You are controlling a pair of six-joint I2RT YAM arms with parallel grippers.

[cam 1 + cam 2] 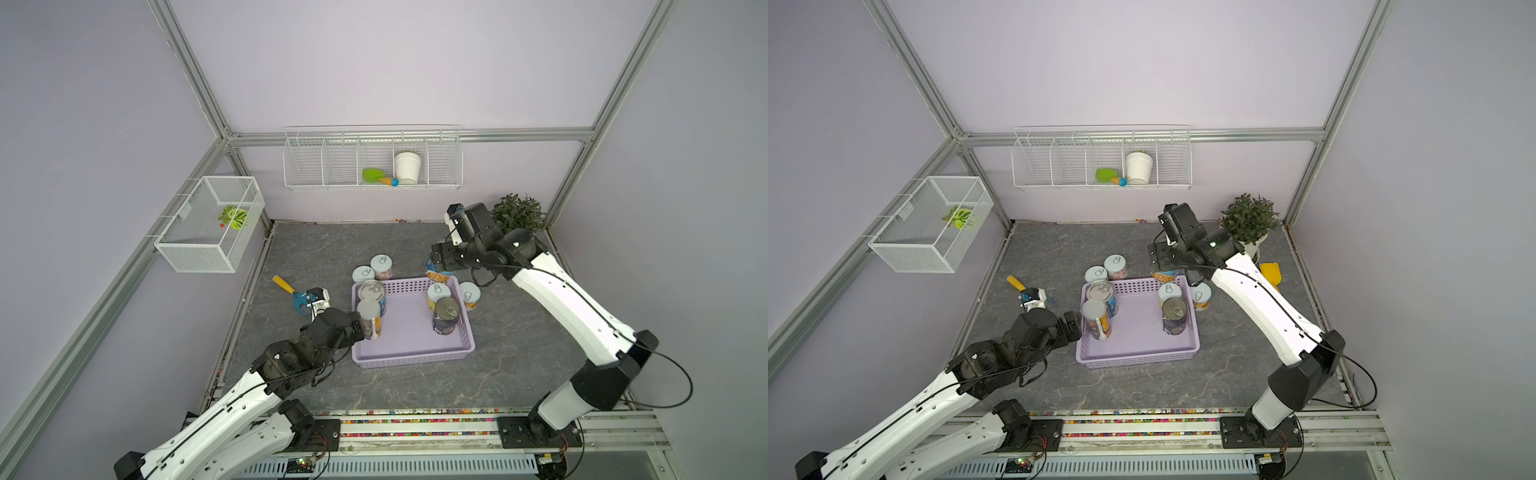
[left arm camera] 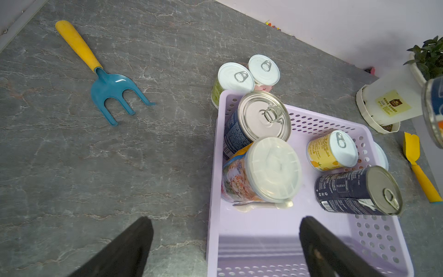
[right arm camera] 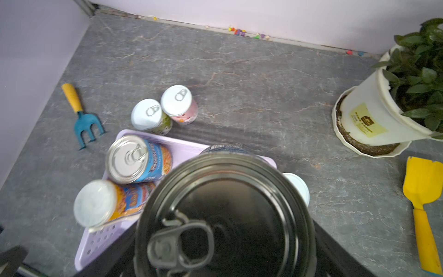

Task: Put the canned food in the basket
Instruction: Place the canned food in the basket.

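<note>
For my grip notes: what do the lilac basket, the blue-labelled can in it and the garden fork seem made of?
Basket: probably moulded plastic, matte, with round holes.
Blue-labelled can: metal, shiny ribbed lid with pull tab; label material unclear.
Garden fork: apparently glossy plastic, blue head, yellow handle.

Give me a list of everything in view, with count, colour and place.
basket: one, lilac, mid-table
cans in basket: four, mixed labels, upright
cans on table: three, pale lids, two behind basket, one right
held can: one, blue label, over basket's far rim
fork: one, blue and yellow, left of basket
shovel: one, yellow, right of basket
plant: one, green, far right corner
rack: one, white, back wall
pot: one, white, in rack
scoop: one, green, in rack
mesh box: one, white, left wall
toy: one, green, in mesh box
left gripper: one, black, open at basket's left wall
right gripper: one, black, shut on held can
</note>
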